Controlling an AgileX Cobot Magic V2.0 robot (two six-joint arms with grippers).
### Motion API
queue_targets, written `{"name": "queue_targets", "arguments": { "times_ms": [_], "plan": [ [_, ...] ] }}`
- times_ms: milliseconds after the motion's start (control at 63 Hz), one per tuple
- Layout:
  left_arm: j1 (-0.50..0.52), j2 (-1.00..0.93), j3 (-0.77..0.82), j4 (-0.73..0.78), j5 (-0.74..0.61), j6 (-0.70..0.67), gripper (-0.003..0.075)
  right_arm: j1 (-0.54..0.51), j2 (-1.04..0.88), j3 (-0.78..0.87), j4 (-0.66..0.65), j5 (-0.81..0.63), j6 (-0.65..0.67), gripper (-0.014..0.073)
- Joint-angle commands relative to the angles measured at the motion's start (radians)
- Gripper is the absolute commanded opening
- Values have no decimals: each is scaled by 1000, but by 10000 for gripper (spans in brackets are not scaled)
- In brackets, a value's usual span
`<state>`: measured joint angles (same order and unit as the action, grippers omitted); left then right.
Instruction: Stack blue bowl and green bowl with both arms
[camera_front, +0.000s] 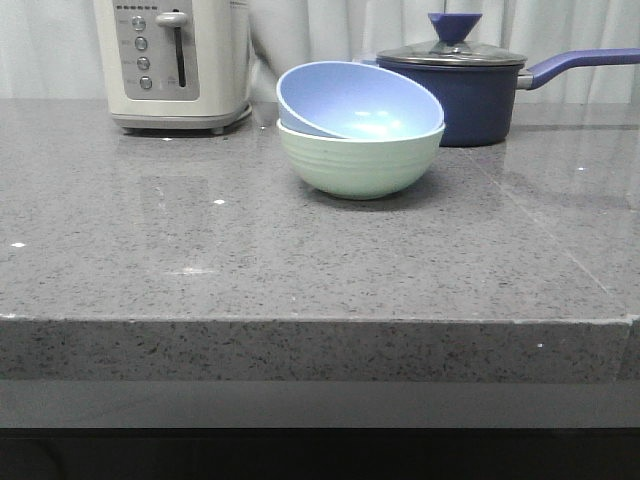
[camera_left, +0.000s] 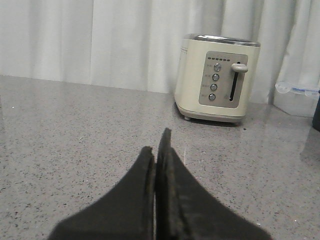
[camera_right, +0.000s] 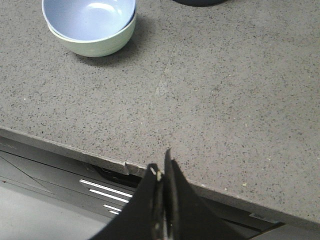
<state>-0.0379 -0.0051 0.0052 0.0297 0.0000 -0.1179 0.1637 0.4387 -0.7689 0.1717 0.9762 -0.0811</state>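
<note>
Grey speckled stone makes up the counter (camera_front: 200, 260), and pale curtains (camera_front: 320, 30) hang behind it. At the back stand a cream toaster (camera_front: 175, 62) on the left and a dark blue pot (camera_front: 460, 90) with a lid on the right. Between them, the blue bowl (camera_front: 355, 100) sits tilted inside the green bowl (camera_front: 360, 160). The counter's front edge is near the right gripper (camera_right: 161, 172), whose fingers are pressed together. The left gripper (camera_left: 156, 150) has its fingers together too, over bare counter.
</note>
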Motion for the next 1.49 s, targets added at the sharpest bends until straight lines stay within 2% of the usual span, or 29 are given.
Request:
{"name": "queue_targets", "arguments": {
  "times_ms": [0, 302, 397, 508, 603, 810, 937, 1476],
  "plan": [
    [2, -16, 4, -8, -79, -7, -20, 0, 6, -21, 5, -68, -2, -54],
    [2, -16, 4, -8, -79, -7, -20, -12, -25, 9, -23, -98, -4, -54],
    [2, -16, 4, -8, -79, -7, -20, -60, -98, 112, -34, -243, -7, -54],
    [2, -16, 4, -8, -79, -7, -20, -105, -216, 314, -34, -498, -9, -54],
    [2, -16, 4, -8, -79, -7, -20, -115, -305, 466, -33, -663, -9, -54],
    [2, -16, 4, -8, -79, -7, -20, -115, -428, 707, -33, -922, -9, -54],
    [2, -16, 4, -8, -79, -7, -20, -126, -471, 783, -32, -976, -9, -54],
    [2, -16, 4, -8, -79, -7, -20, -143, -469, 780, -31, -967, -9, -54]
  ]
}}
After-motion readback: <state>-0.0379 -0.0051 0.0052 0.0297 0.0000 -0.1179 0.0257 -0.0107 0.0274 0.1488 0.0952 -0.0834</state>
